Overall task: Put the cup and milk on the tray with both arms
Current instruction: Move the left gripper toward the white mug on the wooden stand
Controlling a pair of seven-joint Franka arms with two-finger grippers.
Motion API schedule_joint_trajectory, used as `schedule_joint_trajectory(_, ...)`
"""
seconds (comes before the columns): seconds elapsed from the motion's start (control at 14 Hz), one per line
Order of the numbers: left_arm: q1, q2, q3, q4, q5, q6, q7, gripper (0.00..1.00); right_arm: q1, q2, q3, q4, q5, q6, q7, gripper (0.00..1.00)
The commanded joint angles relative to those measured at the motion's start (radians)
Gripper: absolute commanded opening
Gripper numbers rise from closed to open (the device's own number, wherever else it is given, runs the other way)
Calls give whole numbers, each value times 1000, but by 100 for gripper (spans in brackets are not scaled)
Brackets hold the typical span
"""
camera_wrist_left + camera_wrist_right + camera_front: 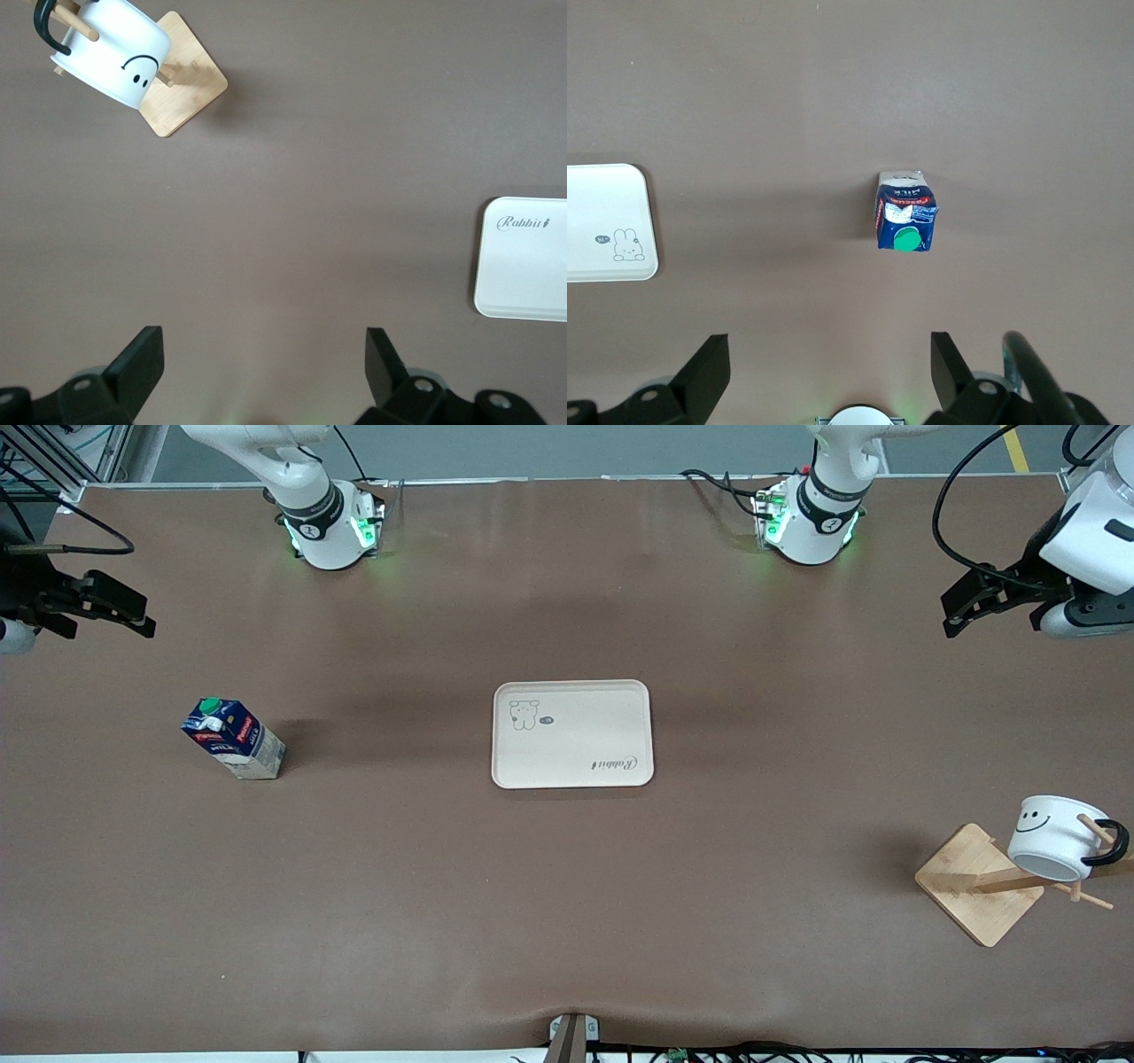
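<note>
From the front camera: the cream tray (pixel 572 734) sits flat in the middle of the brown table (pixel 567 886), nothing on it. The milk carton (pixel 234 739) stands upright toward the right arm's end of the table, well apart from the tray, green cap up. At the left arm's end, near the table's edge closest to the camera, the white smiley cup (pixel 1059 838) hangs tipped on a peg of the wooden rack (pixel 983 881), mouth angled down, black handle looped over a peg. The right gripper (pixel 133 615) is held up over its own end of the table, near the edge where the bases stand, wrist turned down, fingers spread and empty. The left gripper (pixel 961 607) mirrors it over the other end, forearm bent in from the table's side, fingers apart, holding nothing.

Left wrist view: two black fingers (pixel 142 359) stand wide apart over bare table; the cup (pixel 113 49) on its rack (pixel 188 88) and a corner of the tray (pixel 523 257) with "Rabbit" lettering lie well off.

Right wrist view: fingers (pixel 710 367) spread just as wide, the milk carton (pixel 904 223) seen from above between and ahead of them, the tray (pixel 607 221) off to one side.
</note>
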Motion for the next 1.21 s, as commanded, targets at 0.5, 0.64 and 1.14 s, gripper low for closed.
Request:
schedule_joint_trajectory(0.5, 27, 8, 20, 12, -58, 23, 14, 100, -1, -5, -1, -10, 10, 3, 1, 100)
schedule_joint_trajectory(0.64, 35, 12, 23, 17, -52, 23, 12, 100, -1, -5, -1, -10, 10, 3, 1, 100)
schedule_joint_trajectory(1.14, 127, 26, 26, -10, -58, 105, -8, 100, -1, -4, -1, -10, 10, 3, 3, 100)
